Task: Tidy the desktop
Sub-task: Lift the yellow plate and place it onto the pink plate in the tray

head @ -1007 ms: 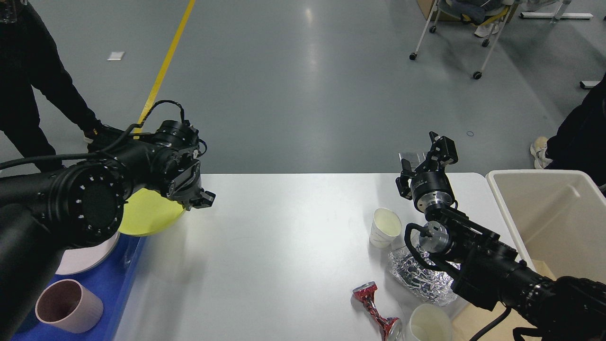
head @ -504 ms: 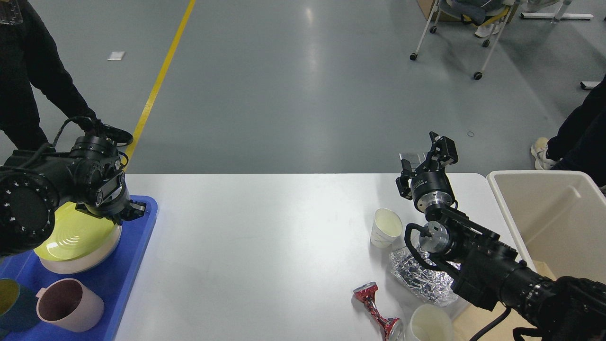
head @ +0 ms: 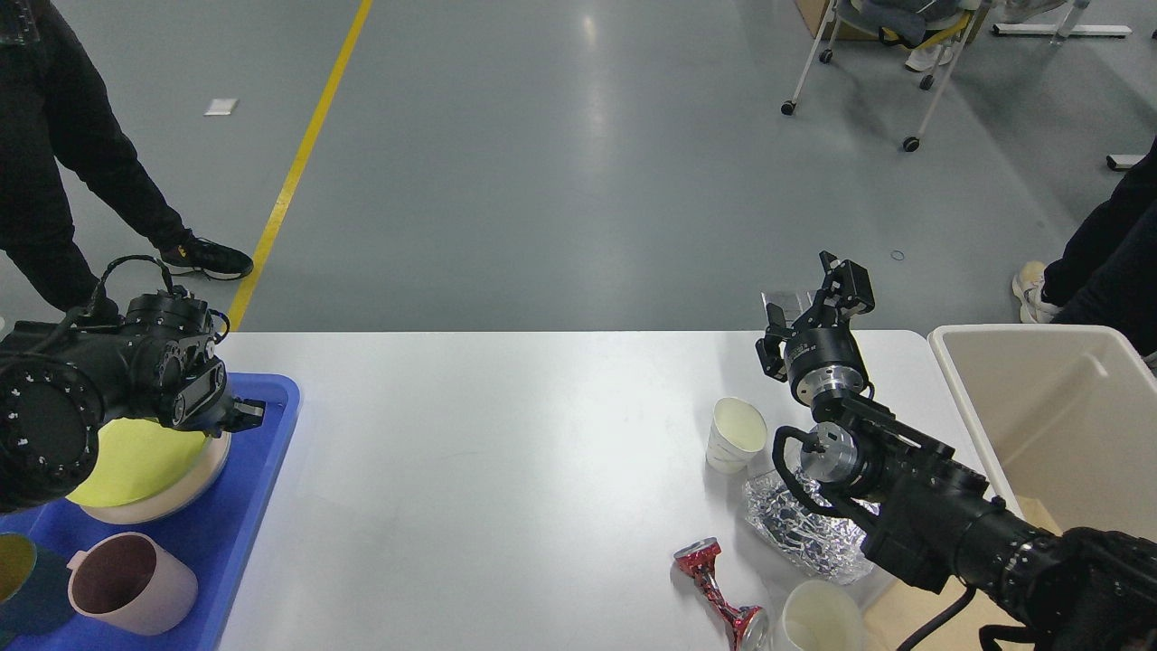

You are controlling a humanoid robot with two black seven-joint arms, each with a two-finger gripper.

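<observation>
The white desktop carries litter at the right: a paper cup, crumpled foil, a crushed red can and a second paper cup at the front edge. My left gripper is at the rim of a yellow plate, which it holds just above a white plate in the blue tray. Its fingers are dark and cannot be told apart. My right gripper is raised over the far right edge of the desktop, fingers apart and empty.
A pink mug and a dark green bowl sit in the tray. A beige bin stands at the desktop's right end. People stand at the far left and far right.
My left arm carried the yellow plate from above the desktop leftward and down to just above the white plate in the blue tray. The right arm has not moved.
</observation>
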